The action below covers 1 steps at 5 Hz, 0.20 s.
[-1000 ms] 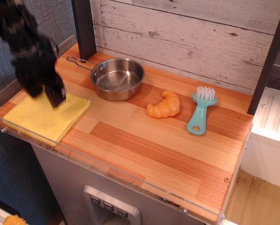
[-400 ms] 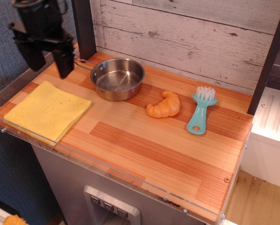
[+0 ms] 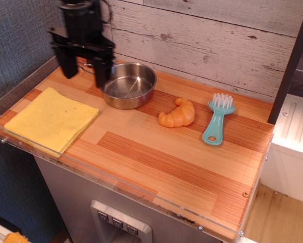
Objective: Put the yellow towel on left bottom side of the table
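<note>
The yellow towel (image 3: 51, 120) lies flat at the near left corner of the wooden table (image 3: 156, 162), against the clear acrylic rim. My black gripper (image 3: 84, 73) hangs open and empty above the back left of the table, up and to the right of the towel. Its two fingers (image 3: 102, 71) point down, spread apart, just left of the steel pan (image 3: 127, 84). The gripper covers the pan's handle.
An orange croissant toy (image 3: 178, 113) lies mid-table. A teal brush (image 3: 217, 119) lies to its right. A white plank wall stands behind, a dark post (image 3: 291, 61) at the right, and a grey wall at the left.
My gripper has let go of the towel, risen off it and moved right and back toward the pan. The towel stays flat in the corner.
</note>
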Tool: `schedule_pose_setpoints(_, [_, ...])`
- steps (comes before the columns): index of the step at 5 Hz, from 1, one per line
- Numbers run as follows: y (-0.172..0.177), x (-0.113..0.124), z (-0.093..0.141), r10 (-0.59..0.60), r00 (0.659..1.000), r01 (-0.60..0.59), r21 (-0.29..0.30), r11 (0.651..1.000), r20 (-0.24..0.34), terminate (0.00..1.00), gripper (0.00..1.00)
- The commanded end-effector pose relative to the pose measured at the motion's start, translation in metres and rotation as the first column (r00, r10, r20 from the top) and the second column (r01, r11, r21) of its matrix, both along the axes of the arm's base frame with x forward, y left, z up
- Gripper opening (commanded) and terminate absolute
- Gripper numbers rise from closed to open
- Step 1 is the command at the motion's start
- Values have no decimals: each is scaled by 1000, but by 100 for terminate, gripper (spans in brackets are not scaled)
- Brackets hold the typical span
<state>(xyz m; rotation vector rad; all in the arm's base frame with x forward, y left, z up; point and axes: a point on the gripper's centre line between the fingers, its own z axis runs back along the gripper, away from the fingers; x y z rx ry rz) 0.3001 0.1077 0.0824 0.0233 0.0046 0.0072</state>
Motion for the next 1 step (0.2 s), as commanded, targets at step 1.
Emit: schedule_pose_setpoints(1, [3,3,15,1,999,-1,18,1000,40,100,100])
